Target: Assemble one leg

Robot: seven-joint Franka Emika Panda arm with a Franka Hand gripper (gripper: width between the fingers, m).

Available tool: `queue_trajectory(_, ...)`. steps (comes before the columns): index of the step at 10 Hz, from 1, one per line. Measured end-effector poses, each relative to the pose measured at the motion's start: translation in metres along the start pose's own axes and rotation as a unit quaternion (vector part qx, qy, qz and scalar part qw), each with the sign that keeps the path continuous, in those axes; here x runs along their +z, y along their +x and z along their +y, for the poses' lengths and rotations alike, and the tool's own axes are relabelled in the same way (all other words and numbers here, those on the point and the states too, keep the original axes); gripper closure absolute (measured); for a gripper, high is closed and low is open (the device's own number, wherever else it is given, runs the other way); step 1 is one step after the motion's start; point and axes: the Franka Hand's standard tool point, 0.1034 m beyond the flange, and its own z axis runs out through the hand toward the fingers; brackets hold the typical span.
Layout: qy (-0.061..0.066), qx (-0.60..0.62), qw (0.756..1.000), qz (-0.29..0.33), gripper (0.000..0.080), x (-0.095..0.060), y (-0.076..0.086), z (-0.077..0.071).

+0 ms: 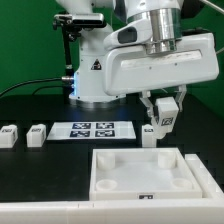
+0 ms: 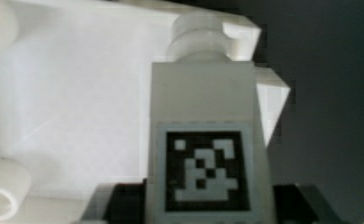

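My gripper [image 1: 160,116] is shut on a white leg [image 1: 152,133] and holds it upright just beyond the far right part of the large white square panel [image 1: 143,172]. In the wrist view the leg [image 2: 207,120] fills the middle, tagged face toward the camera, with the dark fingers [image 2: 122,203] on either side of it. Its far end points at a rounded corner recess of the panel [image 2: 72,90]. Two more legs [image 1: 10,136] [image 1: 37,134] lie on the black table at the exterior view's left.
The marker board [image 1: 92,129] lies flat on the table behind the panel. The arm's white base [image 1: 95,75] stands at the back. A green wall is behind it.
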Motion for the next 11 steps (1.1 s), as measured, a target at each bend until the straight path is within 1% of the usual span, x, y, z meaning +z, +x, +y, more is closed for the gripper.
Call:
queue_trajectory(1, -0.001, -0.004, 1.0, 0.014, 0.0506, -0.001, 0.015, 0.005)
queue_trajectory(2, -0.019, -0.02, 0.996, 0.088, 0.0506, -0.003, 0.031, 0.015)
queue_trajectory(3, -0.034, -0.026, 0.99, 0.133, 0.0506, -0.002, 0.033, 0.023)
queue_trajectory(4, -0.041, -0.025, 0.987, 0.151, 0.0506, 0.001, 0.035, 0.029)
queue_trajectory(6, -0.039, -0.025, 0.987, 0.152, 0.0506, 0.004, 0.042, 0.029)
queue_trajectory(10, -0.039, -0.022, 0.987, 0.152, 0.0506, 0.005, 0.041, 0.03)
queue_trajectory(11, -0.04, -0.015, 0.987, 0.155, 0.0506, 0.003, 0.044, 0.034)
